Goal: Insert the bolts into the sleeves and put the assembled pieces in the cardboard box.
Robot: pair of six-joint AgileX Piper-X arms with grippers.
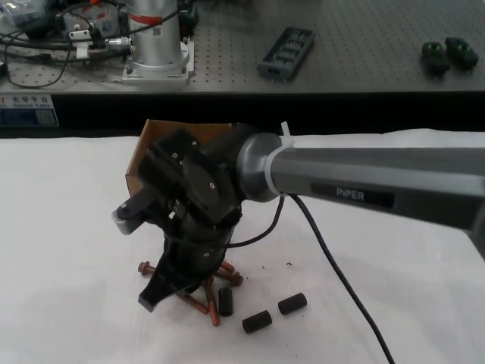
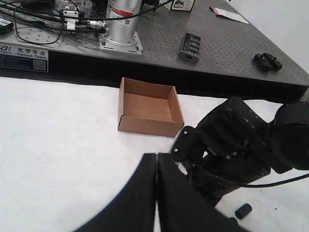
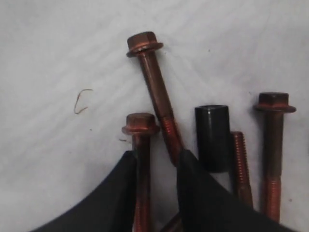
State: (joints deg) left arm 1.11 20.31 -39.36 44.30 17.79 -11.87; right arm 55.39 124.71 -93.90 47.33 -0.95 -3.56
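Several copper bolts (image 3: pixel 154 92) lie on the white cloth beside a black sleeve (image 3: pixel 212 137). My right gripper (image 3: pixel 155 157) is open, low over the pile, its fingers on either side of the shaft of one bolt (image 3: pixel 141 140); the gap is wider than the shaft. From above, the right gripper (image 1: pixel 155 296) stands in the bolts (image 1: pixel 214 311), and three sleeves (image 1: pixel 257 321) lie just to its right. The cardboard box (image 1: pixel 144 152) sits behind that arm and looks empty in the left wrist view (image 2: pixel 145 125). My left gripper (image 2: pixel 157 155) is shut and holds nothing, above the cloth in front of the box.
The right arm (image 2: pixel 236 145) takes up the cloth between the box and one sleeve (image 2: pixel 243 210). Behind the cloth is a perforated bench with a metal post (image 1: pixel 155 38), a black block (image 1: pixel 286 51), cables and two dark parts (image 1: pixel 449 53).
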